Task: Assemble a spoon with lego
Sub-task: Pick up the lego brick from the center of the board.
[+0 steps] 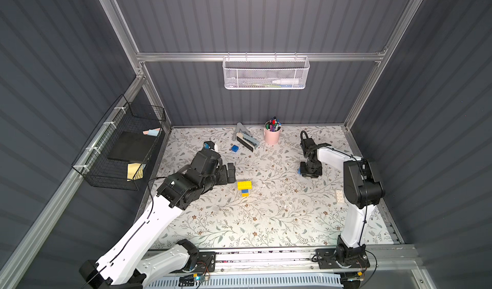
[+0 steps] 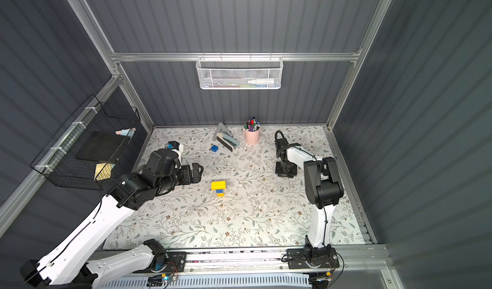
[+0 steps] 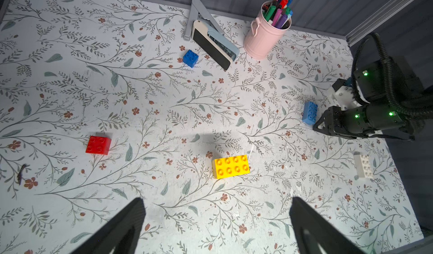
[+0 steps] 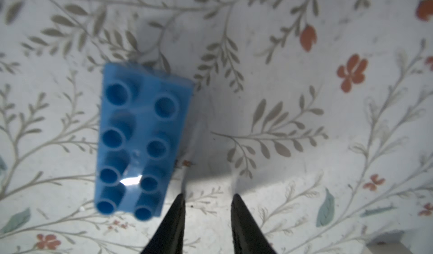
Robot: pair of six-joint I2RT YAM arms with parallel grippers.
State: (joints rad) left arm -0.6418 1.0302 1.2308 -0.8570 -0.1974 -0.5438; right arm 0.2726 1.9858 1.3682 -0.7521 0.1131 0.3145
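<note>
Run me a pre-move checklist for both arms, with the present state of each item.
1. Light blue brick inside the right gripper: not ok. The gripper is part open and empty and the brick lies beside it.
2. Light blue brick studs up: ok.
3. Left gripper open and empty: ok.
4. Left gripper clear of the yellow brick: ok.
5. Red brick, dark blue brick and white brick lying loose and apart: ok.
6. Yellow brick joined to the blue piece beside it in a top view: cannot tell.
</note>
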